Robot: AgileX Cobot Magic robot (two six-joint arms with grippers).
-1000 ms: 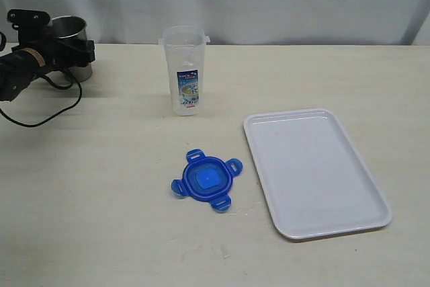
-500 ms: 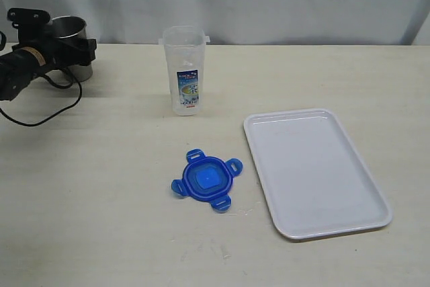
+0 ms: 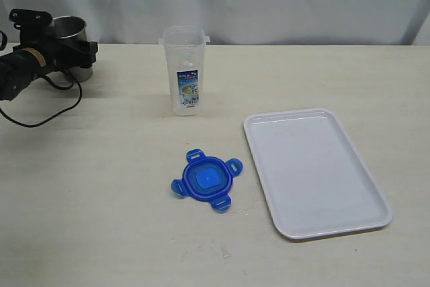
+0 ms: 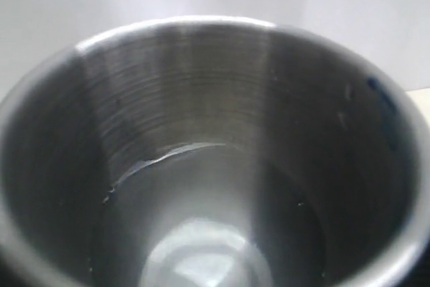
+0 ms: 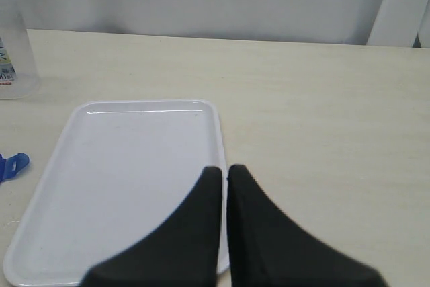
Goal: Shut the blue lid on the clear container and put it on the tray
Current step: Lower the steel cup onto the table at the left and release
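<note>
Item: the blue lid (image 3: 207,180), lying flat on the table (image 3: 101,199) at lower centre of the exterior view, off the clear container (image 3: 184,72), which stands upright and open-topped at upper centre. The tray (image 3: 316,173) lies bare to the right of the lid, apart from it. All three are placed as in the earlier frames. The left gripper (image 3: 86,50), upper left, sits against the grey steel cup (image 3: 69,28) and has edged only slightly since then; its wrist view shows nothing but the cup's interior, though it is open, not grasping. The right gripper (image 5: 224,173) is clenched, holding nothing, in front of the tray.
</note>
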